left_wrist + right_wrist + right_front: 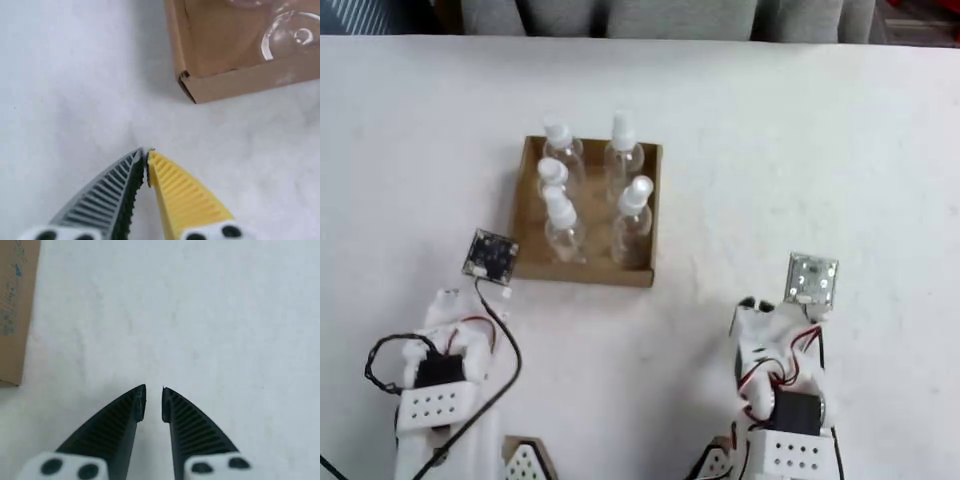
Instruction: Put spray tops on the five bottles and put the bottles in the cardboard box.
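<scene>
Left jaws shut, empty | right jaws a narrow gap, empty | we see five bottles (632, 215), tops (622, 127) on, upright in box (585, 272) on worktop (800, 150).

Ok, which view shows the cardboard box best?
The high view: the whole cardboard box with all five bottles standing inside. The left wrist view shows one corner and a bottle base; the right wrist view a strip of its side.
</scene>
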Robot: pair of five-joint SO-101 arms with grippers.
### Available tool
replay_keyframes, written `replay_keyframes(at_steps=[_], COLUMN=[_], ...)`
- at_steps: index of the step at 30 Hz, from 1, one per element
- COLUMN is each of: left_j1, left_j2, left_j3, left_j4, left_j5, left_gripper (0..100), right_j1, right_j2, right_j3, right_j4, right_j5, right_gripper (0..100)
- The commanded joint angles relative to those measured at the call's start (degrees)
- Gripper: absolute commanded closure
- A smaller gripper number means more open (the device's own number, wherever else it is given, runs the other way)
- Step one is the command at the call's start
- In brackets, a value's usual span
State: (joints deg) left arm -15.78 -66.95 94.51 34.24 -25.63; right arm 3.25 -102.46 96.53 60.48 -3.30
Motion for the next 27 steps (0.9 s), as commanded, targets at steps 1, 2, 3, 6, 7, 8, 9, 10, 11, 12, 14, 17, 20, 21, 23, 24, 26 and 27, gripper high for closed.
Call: replay_keyframes(at_steps=[1, 2, 3, 6, 7, 8, 9, 10, 11, 12, 14, 17, 20, 21, 23, 24, 26, 27], left_j1=[-0.48, -0.48, -0.48, -0.48, -0.48, -0.48, -0.48, -0.48, -0.48, -0.48, -0.48, -0.4, -0.48, -0.48, -0.48, -0.48, -0.48, -0.48], left_j2=[-0.75, -0.75, -0.75, -0.75, -0.75, -0.75, -0.75, -0.75, -0.75, -0.75, -1.1, -7.34, -16.4, -19.21, -23.96, -25.98, -29.41, -30.9], left_j3=[-0.53, -0.53, -0.53, -0.53, -0.53, -0.53, -0.53, -0.53, -0.53, -0.44, -0.18, 2.73, 2.81, 2.81, 2.81, 2.81, 2.81, 2.81], left_j4=[-1.85, -1.85, -1.85, -1.85, -1.85, -1.85, -1.85, -1.85, -1.85, -1.85, -1.85, -1.76, 3.25, 6.15, 13.36, 17.67, 27.16, 32.18], left_j5=[-0.44, -0.44, -0.44, -0.44, -0.44, -0.44, -0.44, -0.44, -0.44, -0.44, -0.44, -0.44, -0.09, -0.09, -0.09, -0.09, -0.09, -0.44], left_gripper=[98, 98, 98, 98, 98, 98, 98, 98, 98, 98, 98, 98, 98, 98, 98, 98, 98, 98], right_j1=[0.75, 0.75, 0.75, 0.75, 0.75, 0.75, 0.75, 0.75, 0.75, 0.75, 0.84, 0.84, 0.4, 0.4, 0.4, 0.4, 0.4, 0.4], right_j2=[-0.48, -0.57, -0.48, -0.75, -0.48, -0.57, -0.57, -0.57, -0.57, -0.57, -0.57, -0.75, -0.75, -0.75, -0.75, -0.75, -0.75, -0.75], right_j3=[0.26, 0.26, 0.26, 0.26, 0.26, 0.26, 0.26, 0.26, 0.26, 0.26, 0.26, 0.26, 0.26, 0.26, 0.26, 0.26, 0.26, 0.26], right_j4=[4.0, 5.32, 6.99, 12.62, 12.26, 12.18, 12.18, 12.18, 12.18, 12.18, 12.18, 12.18, 12.18, 12.18, 12.18, 12.18, 12.18, 12.18], right_j5=[0.0, 0.0, 0.0, -0.26, -0.18, -0.09, -0.09, -0.09, -0.09, -0.09, -0.09, -0.09, -0.09, -0.09, -0.09, -0.09, -0.09, -0.09], right_gripper=[98.1, 98.1, 98.1, 98.1, 98.1, 98.1, 98.1, 98.1, 98.1, 98.1, 98.1, 98.1, 98.1, 98.1, 98.1, 98.1, 98.1, 98.1])
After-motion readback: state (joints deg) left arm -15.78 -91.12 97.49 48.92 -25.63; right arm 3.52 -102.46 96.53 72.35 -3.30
